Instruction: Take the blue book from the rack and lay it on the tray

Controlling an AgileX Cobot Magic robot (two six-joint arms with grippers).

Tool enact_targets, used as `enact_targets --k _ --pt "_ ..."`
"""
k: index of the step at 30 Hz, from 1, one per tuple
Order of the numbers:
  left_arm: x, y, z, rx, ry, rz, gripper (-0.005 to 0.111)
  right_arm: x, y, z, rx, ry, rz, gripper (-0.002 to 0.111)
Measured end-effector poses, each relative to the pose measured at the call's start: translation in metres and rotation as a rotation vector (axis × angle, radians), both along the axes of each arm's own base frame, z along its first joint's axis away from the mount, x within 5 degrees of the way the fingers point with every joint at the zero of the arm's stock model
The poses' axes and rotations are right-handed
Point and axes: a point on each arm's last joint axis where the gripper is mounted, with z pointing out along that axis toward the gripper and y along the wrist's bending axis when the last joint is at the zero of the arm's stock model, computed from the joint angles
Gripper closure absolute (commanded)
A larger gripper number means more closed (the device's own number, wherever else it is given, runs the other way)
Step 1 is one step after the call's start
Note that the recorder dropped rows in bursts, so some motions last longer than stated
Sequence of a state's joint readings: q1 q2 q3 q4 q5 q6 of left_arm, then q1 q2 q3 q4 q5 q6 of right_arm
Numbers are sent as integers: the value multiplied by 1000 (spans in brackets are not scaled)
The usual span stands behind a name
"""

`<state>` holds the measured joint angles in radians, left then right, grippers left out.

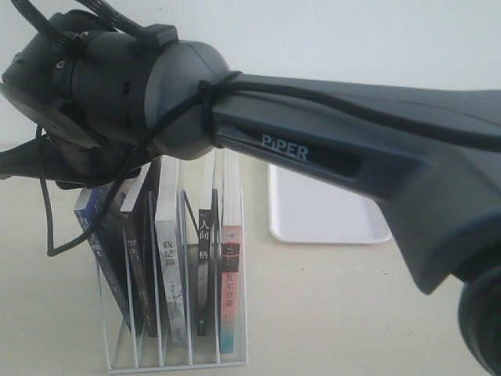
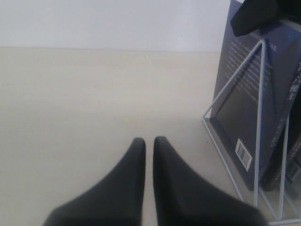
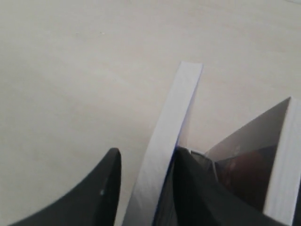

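The blue book (image 1: pixel 94 227) stands tilted in the leftmost slot of the white wire rack (image 1: pixel 180 356). My right arm reaches across over the rack. In the right wrist view my right gripper (image 3: pixel 143 153) is open astride the book's top page edge (image 3: pixel 174 122): one finger touches its blue cover, and the other stands apart on the far side. The left wrist view shows the book's greyish back with its barcode (image 2: pixel 244 108) behind the rack wire (image 2: pixel 257 117). My left gripper (image 2: pixel 149 140) is shut, empty, low over the table beside the rack. The white tray (image 1: pixel 325 211) lies at the back right.
Several other books fill the rack: a dark brown-black one (image 1: pixel 141 258), a white one (image 1: pixel 171 266), a black one (image 1: pixel 205 258) and one with a pink-red spine (image 1: pixel 229 274). The right arm's forearm (image 1: pixel 352 133) blocks much of the exterior view.
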<state>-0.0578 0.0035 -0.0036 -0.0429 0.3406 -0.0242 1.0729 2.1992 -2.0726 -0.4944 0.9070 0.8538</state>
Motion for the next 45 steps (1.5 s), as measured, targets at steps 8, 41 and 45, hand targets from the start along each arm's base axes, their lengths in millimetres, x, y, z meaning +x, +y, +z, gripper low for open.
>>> enact_targets --k 8,41,45 --pt "0 0 0 0 0 0 101 0 -1 0 -4 -3 -8 109" --pt "0 0 0 0 0 0 101 -23 -35 108 107 -104 2 109" --pt "0 0 0 0 0 0 101 -32 -46 129 140 -130 5 109"
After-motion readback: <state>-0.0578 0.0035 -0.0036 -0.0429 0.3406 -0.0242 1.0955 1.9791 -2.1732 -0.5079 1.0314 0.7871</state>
